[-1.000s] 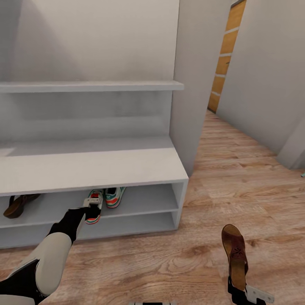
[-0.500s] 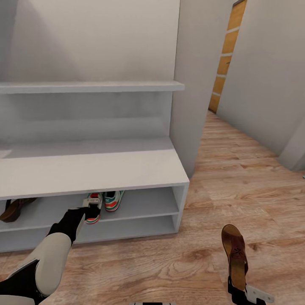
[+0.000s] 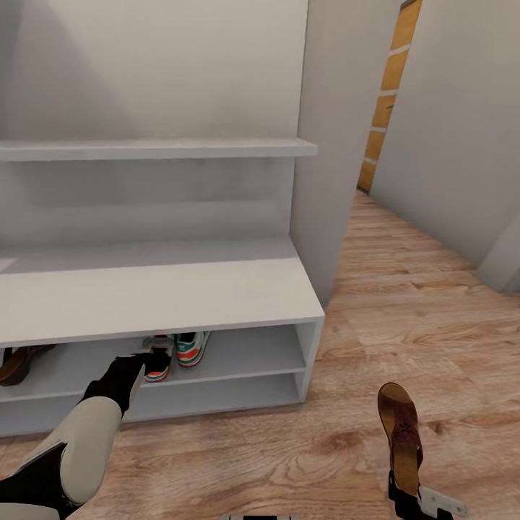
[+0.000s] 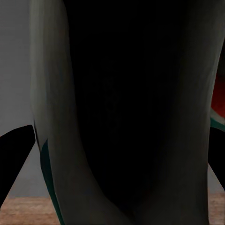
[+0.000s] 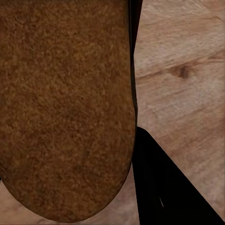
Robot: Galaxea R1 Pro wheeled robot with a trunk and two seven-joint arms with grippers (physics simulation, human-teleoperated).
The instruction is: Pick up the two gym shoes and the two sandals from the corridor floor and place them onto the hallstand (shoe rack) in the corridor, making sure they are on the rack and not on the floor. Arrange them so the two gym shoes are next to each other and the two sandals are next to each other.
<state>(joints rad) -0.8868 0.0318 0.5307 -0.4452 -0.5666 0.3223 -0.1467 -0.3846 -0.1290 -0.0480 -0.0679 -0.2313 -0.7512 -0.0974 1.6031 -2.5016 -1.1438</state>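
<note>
The grey hallstand fills the left of the head view. On its upper open shelf level two white gym shoes sit side by side. My left gripper is shut on the left gym shoe, and the other gym shoe is just to its right. In the left wrist view that held gym shoe sits between my black fingers. One brown sandal lies at the far left of the same shelf. My right gripper holds the second sandal by its heel above the corridor floor. Its tan footbed shows close up.
A floating shelf runs above the bench. A grey wall pillar stands right of the rack. Past it the corridor leads back to an orange wooden door. Wood floor lies open to the right.
The whole head view has shifted a little. My left gripper and its gym shoe now sit deeper under the bench top. The right gripper and its sandal hold the same place.
</note>
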